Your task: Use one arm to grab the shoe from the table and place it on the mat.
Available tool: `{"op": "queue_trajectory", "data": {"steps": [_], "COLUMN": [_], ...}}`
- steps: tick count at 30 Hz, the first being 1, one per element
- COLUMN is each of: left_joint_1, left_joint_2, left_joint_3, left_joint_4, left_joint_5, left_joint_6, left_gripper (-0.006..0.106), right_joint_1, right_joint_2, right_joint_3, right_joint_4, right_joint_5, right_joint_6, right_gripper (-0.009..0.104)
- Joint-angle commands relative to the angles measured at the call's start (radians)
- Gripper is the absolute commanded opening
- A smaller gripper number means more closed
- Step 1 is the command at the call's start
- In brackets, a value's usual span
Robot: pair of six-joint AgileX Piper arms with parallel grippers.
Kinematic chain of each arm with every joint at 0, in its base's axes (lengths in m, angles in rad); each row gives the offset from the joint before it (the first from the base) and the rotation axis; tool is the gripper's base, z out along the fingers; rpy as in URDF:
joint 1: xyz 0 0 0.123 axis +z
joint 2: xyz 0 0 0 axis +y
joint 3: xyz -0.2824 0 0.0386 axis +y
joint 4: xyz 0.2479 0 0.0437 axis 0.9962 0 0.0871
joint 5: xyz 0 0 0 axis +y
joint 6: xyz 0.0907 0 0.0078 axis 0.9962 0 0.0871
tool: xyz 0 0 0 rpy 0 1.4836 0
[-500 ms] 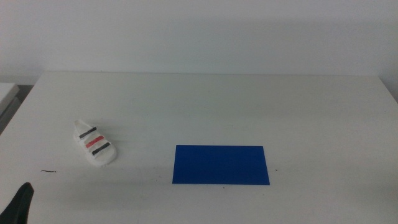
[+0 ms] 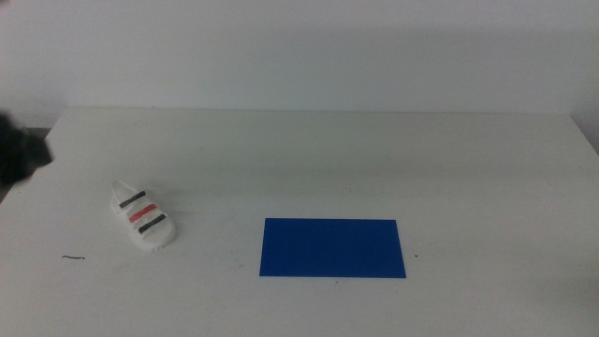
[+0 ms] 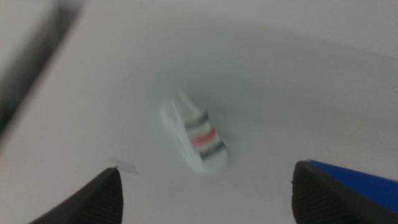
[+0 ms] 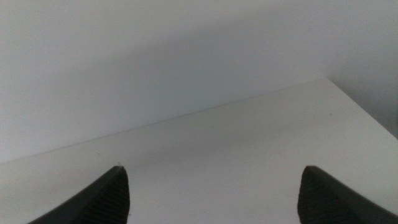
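White shoe [image 2: 144,218] with two dark straps and one red, lying flat on the tabletop [image 2: 374,159], toward its left side, untouched. Well apart from the blue mat [image 2: 333,248], which lies bare nearer the middle. Left gripper [image 3: 205,199] raised above the shoe, fingers [image 3: 93,199] spread wide, nothing between them; blurred dark arm [image 2: 19,154] at the left edge. Right gripper [image 4: 211,199] over bare tabletop, fingers likewise apart.

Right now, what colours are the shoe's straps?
Two dark grey straps with a red one between them on the white shoe, clearest in the middle view.
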Motion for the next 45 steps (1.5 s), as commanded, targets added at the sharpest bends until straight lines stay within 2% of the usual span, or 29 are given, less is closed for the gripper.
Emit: {"op": "queue_trajectory", "data": {"steps": [1,3,8,17,21,36,45], "left_joint_1": [-0.001,-0.020,-0.074,-0.067,-0.047,-0.030,-0.030], "left_joint_2": [0.141,0.260,0.531,0.785,0.831,1.023,1.095], "left_joint_3": [-0.122,-0.233,-0.419,-0.468,-0.466,-0.466,-0.464], "left_joint_4": [-0.016,0.012,0.061,0.014,-0.012,-0.004,-0.040], "left_joint_5": [0.160,0.275,0.372,0.244,0.170,0.062,-0.013], "left_joint_6": [-0.190,-0.313,-0.489,-0.489,-0.511,-0.505,-0.499], "left_gripper": [0.091,0.091,0.091,0.091,0.091,0.091,0.090], "right_joint_1": [0.002,0.002,0.002,0.002,0.002,0.002,0.002], "right_joint_2": [-0.005,-0.005,-0.005,-0.005,-0.005,-0.005,-0.005], "right_joint_3": [0.002,0.002,0.002,0.002,0.002,0.002,0.002], "right_joint_4": [-0.006,-0.006,-0.006,-0.006,-0.006,-0.006,-0.006], "right_joint_5": [-0.006,-0.006,-0.006,-0.006,-0.006,-0.006,-0.006], "right_joint_6": [-0.003,-0.003,-0.003,-0.003,-0.003,-0.003,-0.003], "right_gripper": [0.079,0.079,0.079,0.079,0.079,0.079,0.079]}}
